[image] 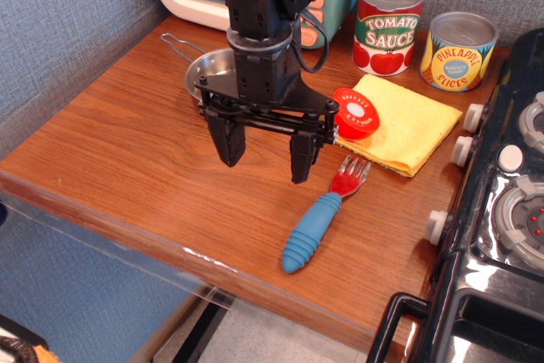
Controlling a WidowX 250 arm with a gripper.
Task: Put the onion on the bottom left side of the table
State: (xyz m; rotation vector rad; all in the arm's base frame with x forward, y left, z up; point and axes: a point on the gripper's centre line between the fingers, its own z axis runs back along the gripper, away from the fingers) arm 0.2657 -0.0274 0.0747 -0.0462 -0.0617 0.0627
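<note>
A: Onion (357,113) lies tilted on the yellow cloth (404,121), we see; its cut face shows, just right of the arm.

B: We agree; the fingers (264,153) hang spread and empty above the desk (127,138); a fork (323,214) lies beside them.

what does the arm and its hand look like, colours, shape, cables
The arm is black all over, built of boxy, blocky segments. A black cable loops down its right side. The hand has a wide black crossbar with visible screws and two thick, dark, tapered fingers. No markings are readable.
</note>
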